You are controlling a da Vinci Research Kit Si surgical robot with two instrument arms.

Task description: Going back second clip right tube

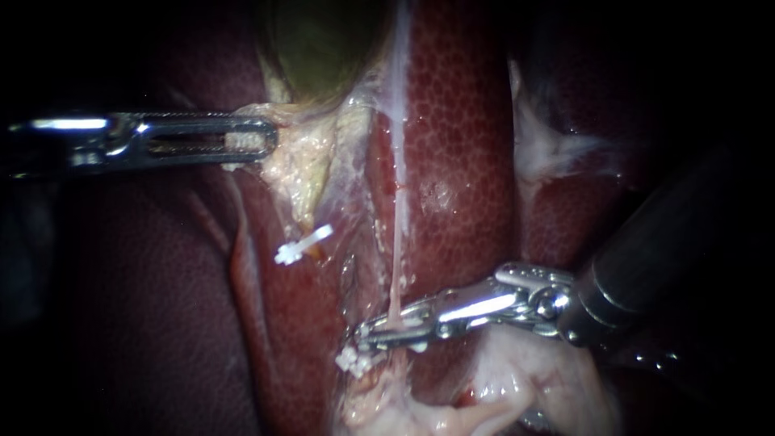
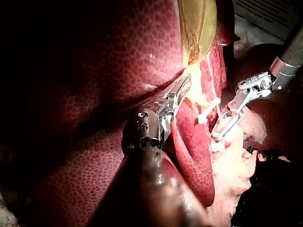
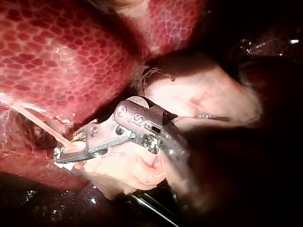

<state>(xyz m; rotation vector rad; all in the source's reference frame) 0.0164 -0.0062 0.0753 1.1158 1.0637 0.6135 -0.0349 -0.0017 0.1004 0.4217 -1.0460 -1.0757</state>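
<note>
The slender silver right instrument (image 1: 379, 335) is reaching in from the right and sitting low on the thin pale pink right tube (image 1: 399, 242). Its jaws are closed across the tube, pressing a white clip onto it. A small white plastic clip (image 1: 352, 361) is sitting just below the jaw tips, near the tube's lower end, beside frayed pale tissue. Judgement: to back out cleanly, the right instrument is needing jaws opened first, a straight slide back along its own shaft line, and no snagging of the tube or nudging of that clip. The strand is looking thin and taut, so any sideways drag is risking a tear. The long silver slotted left instrument (image 1: 257, 142) is lying almost level from the left. Its jaws are pressed together on the pale yellow fatty tissue (image 1: 303, 165) under the greenish gallbladder (image 1: 323, 40), seemingly holding it toward the left; that hold is best left steady during the retreat. Another white clip (image 1: 303, 245) is sitting on the narrow strand below the yellow tissue, well apart from the right jaws. The right shaft is angling down from the upper right with its wrist bent, passing over a pink-white lump of tissue (image 1: 517, 363), with the mottled dark red liver (image 1: 460, 121) behind.
</note>
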